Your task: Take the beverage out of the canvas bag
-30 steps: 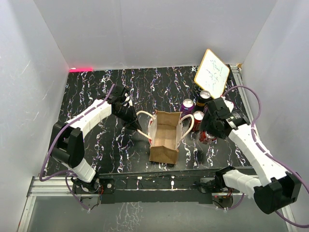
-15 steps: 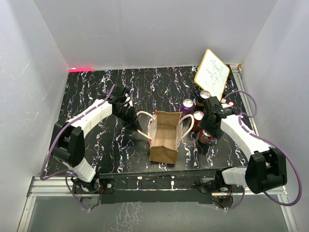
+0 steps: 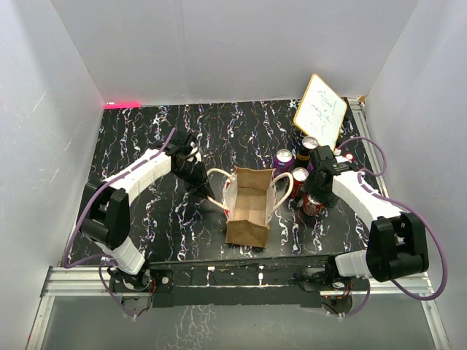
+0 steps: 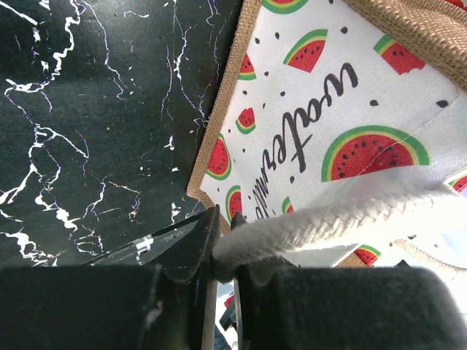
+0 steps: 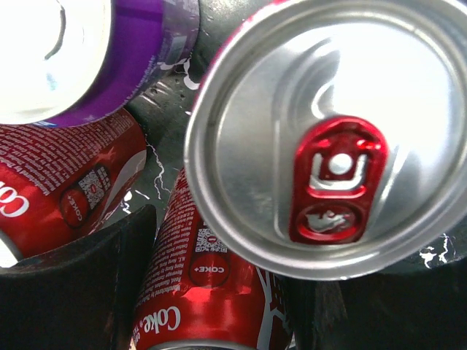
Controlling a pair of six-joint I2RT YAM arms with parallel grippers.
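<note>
Though one canvas bag [image 3: 248, 213], two handles [image 4: 343, 211].

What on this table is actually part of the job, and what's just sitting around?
In the job: tan canvas bag with cream rope handles; left gripper pinching one handle; red cola can with silver top, held in the right gripper.

Just sitting around: purple can; second red can; dark can; white board with handwriting, propped behind them.

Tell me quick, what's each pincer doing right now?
Left pincer: closed on the bag handle.
Right pincer: closed around a Coke can.
</note>
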